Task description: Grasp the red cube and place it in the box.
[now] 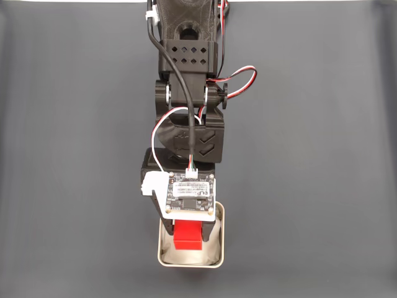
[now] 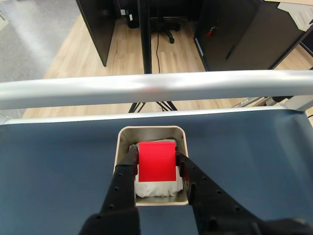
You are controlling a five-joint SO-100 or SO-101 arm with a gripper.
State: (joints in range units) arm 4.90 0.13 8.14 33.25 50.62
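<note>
Dark blue-grey bench (image 1: 74,155) spanning the whole fixed view, matte and flat; seen again in the wrist view as a broad band below a silver rail (image 2: 156,88) along the far edge. Beyond the rail, wooden floor (image 2: 73,49) with dark furniture (image 2: 98,24) standing on it.

Black arm (image 1: 189,93) entering from the top centre of the fixed view and reaching down the middle of the picture, with a black cable plus red and white wires looped along it. Circuit board (image 1: 191,194) on a white mount at the arm's lower end, covering much of what lies beneath.

Box (image 1: 221,245) near the bottom centre of the fixed view, directly under the end of the arm; in the wrist view (image 2: 149,132) centred, light metal rim with rounded corners, white lining (image 2: 156,188) inside.

Tool (image 2: 156,164) lowered into the box, black fingers (image 2: 126,171) on the left and right of the red cube (image 2: 156,161), each finger touching a side face: pinching the cube.

Red cube (image 1: 187,237) inside the box, between the fingers, above the white lining; contact with the lining not discernible. Top edge of the cube hidden under the circuit board in the fixed view.
</note>
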